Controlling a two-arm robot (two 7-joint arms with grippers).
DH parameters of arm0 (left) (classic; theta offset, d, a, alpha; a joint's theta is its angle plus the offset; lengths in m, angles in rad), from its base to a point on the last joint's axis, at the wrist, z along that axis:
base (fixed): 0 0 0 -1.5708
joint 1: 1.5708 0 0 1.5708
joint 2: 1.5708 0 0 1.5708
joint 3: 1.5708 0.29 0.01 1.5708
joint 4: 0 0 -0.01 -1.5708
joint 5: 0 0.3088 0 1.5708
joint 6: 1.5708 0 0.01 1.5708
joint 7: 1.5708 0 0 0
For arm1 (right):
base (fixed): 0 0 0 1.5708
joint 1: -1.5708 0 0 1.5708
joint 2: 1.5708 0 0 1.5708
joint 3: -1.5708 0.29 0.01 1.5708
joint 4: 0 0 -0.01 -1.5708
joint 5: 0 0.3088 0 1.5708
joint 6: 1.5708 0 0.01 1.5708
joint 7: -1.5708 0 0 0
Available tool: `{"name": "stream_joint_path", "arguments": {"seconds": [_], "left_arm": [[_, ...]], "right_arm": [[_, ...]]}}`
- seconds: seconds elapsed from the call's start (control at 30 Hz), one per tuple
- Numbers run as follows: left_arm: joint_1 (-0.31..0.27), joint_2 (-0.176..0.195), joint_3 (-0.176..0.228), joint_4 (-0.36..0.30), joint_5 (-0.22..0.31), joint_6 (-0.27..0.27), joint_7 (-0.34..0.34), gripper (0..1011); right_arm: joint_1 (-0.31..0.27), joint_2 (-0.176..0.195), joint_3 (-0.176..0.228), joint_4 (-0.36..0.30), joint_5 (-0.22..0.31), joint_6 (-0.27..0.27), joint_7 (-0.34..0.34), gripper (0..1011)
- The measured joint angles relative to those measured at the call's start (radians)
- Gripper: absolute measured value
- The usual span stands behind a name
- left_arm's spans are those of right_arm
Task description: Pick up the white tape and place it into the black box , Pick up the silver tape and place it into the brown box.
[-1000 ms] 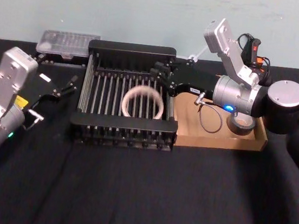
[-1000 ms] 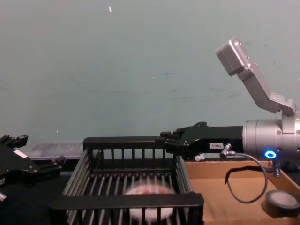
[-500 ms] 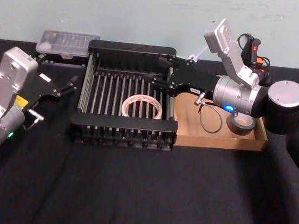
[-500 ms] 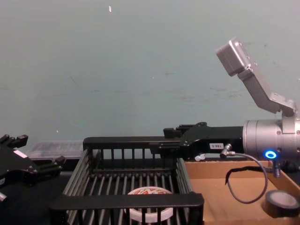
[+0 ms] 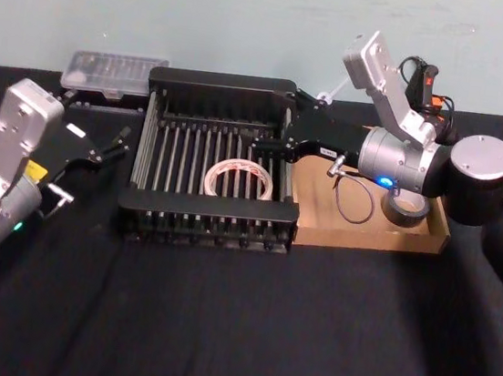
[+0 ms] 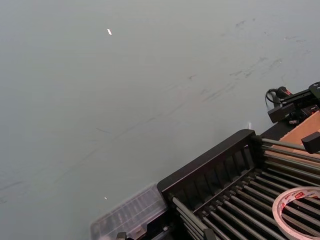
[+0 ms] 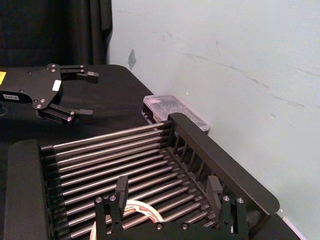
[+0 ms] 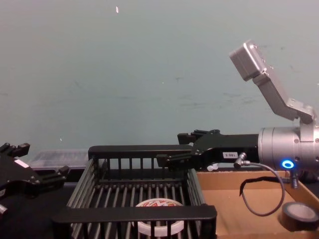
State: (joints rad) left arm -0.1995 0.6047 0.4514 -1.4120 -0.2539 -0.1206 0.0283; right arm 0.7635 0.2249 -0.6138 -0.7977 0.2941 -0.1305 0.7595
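Inside the black box (image 5: pixel 208 208), the white tape (image 5: pixel 238 178) lies flat; above its right side the right gripper (image 5: pixel 289 122) hangs, jaws released and empty. Left gripper (image 5: pixel 110 144) hangs above the bench, jaws released.

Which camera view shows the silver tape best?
The head view: the silver tape lies in the brown box, partly behind the right arm. The chest view shows it from the side at the lower right corner.
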Motion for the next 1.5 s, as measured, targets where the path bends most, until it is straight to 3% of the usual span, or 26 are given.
{"name": "stream_joint_path", "arguments": {"seconds": [0.53,0.7,0.97,1.07,1.5], "left_arm": [[0.000,0.000,0.000,0.000,0.000,0.000,0.000,1001],[0.000,0.000,0.000,0.000,0.000,0.000,0.000,1001],[0.000,0.000,0.000,0.000,0.000,0.000,0.000,1001],[0.000,0.000,0.000,0.000,0.000,0.000,0.000,1001],[0.000,0.000,0.000,0.000,0.000,0.000,0.000,1002]], "right_arm": [[-0.001,0.000,0.001,-0.001,-0.001,0.001,-0.001,1002],[-0.017,0.006,0.012,-0.034,-0.010,0.013,-0.037,1002],[-0.090,0.030,0.061,-0.146,-0.045,0.024,-0.189,1002],[-0.136,0.044,0.094,-0.208,-0.063,0.036,-0.277,1002],[-0.292,0.102,0.209,-0.391,-0.123,0.090,-0.521,1002]]}}
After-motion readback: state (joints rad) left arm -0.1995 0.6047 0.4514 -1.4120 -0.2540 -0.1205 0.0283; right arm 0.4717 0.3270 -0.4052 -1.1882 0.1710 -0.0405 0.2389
